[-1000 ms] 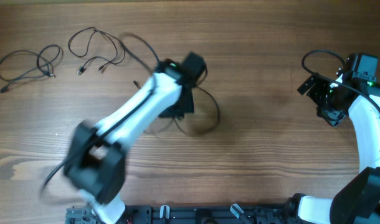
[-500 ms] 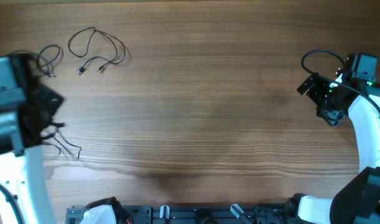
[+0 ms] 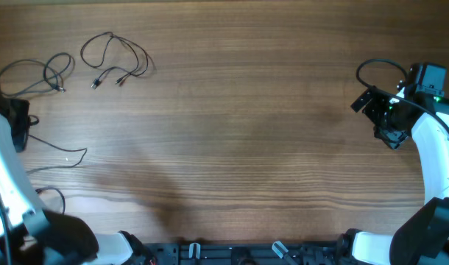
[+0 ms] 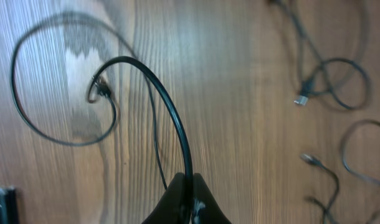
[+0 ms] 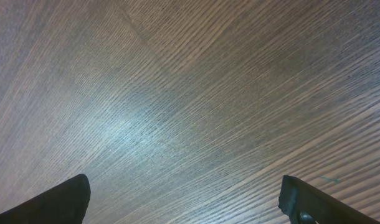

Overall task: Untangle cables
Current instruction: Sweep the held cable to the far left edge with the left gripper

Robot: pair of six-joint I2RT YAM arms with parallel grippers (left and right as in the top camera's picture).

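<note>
Swept out of the middle of the bench (image 3: 246, 132), the left tool (image 4: 189, 194) now sits at the left edge and has dragged the held cable (image 4: 171, 112) with it. The right arm (image 3: 430, 147) has not shifted, and the two loose cords at the far left lie as they did.

In the left wrist view the left tool's fingers are pressed together on the held cable, which rises from the tips in a curve and ends at a small plug resting on the wood. From overhead, this cord trails right from the tool, bends back on itself and returns toward the left edge. A further dark loop lies nearer, beside the left arm (image 3: 4, 169); whether it is the same cord cannot be told.

Just beyond the left tool, the far-left cable (image 3: 40, 75) lies in loose loops. To its right, apart from it, the second loose cable (image 3: 114, 59) forms an open loop with its silvery ends pointing near.

The right tool (image 5: 184, 186) hangs at the right edge with fingers spread wide, only bare wood between them, well apart from every cord.
</note>
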